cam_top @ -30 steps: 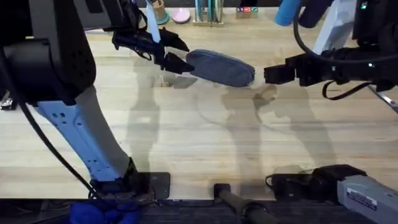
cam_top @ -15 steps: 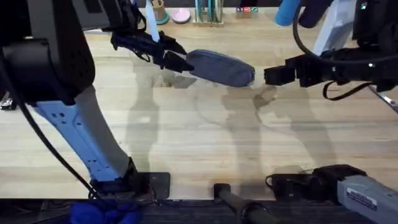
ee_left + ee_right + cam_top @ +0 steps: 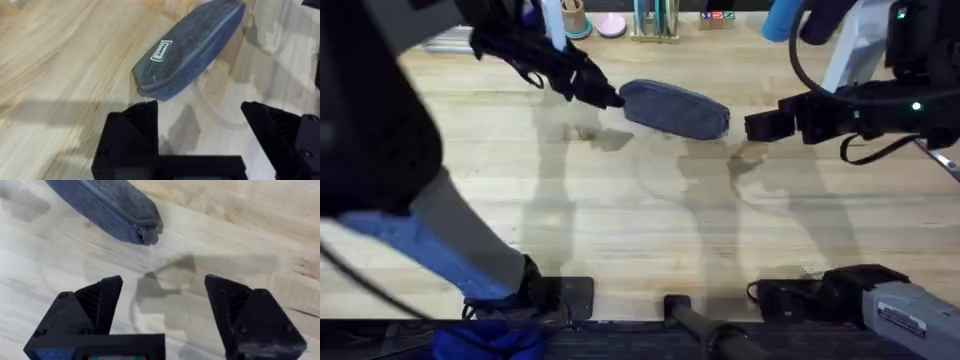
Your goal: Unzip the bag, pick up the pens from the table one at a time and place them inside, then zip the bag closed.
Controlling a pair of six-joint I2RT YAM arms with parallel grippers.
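Right now both grippers stand with their jaws spread wide and nothing between them. The left gripper sits just off one rounded end of the bag, its dark fingertips very near the fabric; from above I cannot tell whether they touch it. From the left wrist camera the two black fingers are set well apart, and the bag lies just beyond them on the table, with a sliver of bare wood between the fingertips and the pouch's near end. A small white label shows on the fabric close to that end, and the zipper seam runs along the pouch's length away from the gripper.

The right gripper hangs near the bag's opposite end, apart from it, with a gap of bare table between its fingertips and the fabric. Its wrist camera shows the same thing: two black fingers splayed open, empty, above the pale planks, and the bag's rounded end lying beyond and to one side of the gap between them. A small nub sticks out at that end, perhaps the zipper pull, though I cannot be sure. The gripper's shadow falls on the wood between the fingers and the pouch.

The bag itself looks zipped shut and lies flat, slanted between the two grippers.
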